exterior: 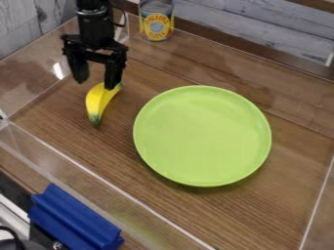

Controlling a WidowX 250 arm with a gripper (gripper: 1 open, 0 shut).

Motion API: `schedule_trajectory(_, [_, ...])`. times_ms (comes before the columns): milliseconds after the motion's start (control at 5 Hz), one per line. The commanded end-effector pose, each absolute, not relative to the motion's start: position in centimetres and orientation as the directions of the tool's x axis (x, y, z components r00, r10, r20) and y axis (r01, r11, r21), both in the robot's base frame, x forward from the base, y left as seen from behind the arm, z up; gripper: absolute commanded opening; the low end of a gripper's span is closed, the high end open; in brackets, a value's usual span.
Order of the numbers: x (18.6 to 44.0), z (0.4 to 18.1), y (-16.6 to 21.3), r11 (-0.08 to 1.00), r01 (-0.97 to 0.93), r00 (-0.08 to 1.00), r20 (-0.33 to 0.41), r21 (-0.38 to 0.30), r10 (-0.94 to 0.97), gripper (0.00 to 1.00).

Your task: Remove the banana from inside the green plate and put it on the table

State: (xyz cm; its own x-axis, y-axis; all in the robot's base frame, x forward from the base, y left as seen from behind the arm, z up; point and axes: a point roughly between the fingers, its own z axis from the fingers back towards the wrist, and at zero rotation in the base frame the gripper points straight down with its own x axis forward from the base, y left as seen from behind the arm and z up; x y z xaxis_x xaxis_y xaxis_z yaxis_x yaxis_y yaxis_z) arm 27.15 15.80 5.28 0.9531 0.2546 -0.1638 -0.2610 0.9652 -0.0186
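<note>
- gripper [97, 74] fingers spread apart, holding nothing, pointing down
- banana [101, 102] flat on table [78, 166], directly below gripper, near left edge
- green plate [202, 134] just right of banana, not touching

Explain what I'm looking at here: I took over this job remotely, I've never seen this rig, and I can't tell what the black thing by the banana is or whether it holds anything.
There is one view, a camera looking down at an angle onto a dark wooden table with clear walls. The black thing is the robot arm's gripper, pointing straight down with its two fingers spread open. It holds nothing. The banana lies on the wood just below it, left of the green plate, which has nothing in it. A can stands at the back and a blue object sits at the near edge.
</note>
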Motion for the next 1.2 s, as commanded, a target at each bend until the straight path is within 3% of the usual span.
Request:
schedule_trajectory(0, [27.8,6.6,16.7,0.96,-0.28,0.954,-0.121,-0.02,0.276,1.0])
schedule_trajectory(800, [28.0,6.6,16.7,0.951,-0.301,0.947,-0.136,-0.067,0.29,1.0])
schedule_trajectory(1000, [28.4,8.2,16.3,0.954,-0.287,0.954,-0.115,-0.082,0.277,1.0])
